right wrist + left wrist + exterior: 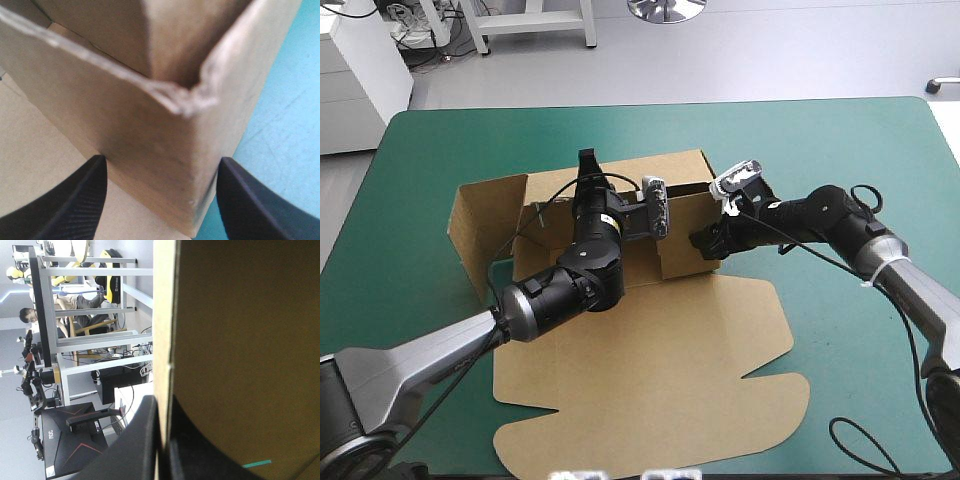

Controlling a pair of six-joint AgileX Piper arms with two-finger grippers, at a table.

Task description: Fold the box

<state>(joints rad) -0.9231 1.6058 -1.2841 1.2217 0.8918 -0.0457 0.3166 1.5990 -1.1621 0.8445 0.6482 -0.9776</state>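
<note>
Brown wall of the box is clamped in my left gripper; my right gripper gapes astride its corner.

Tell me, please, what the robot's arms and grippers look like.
Both arms are black at the joints with grey metal forearms. The left arm bears a small yellowish mark near its wrist; the right arm has a white tie around it. The left gripper and the right gripper each have two broad black fingers shaped like curved fins.
</note>
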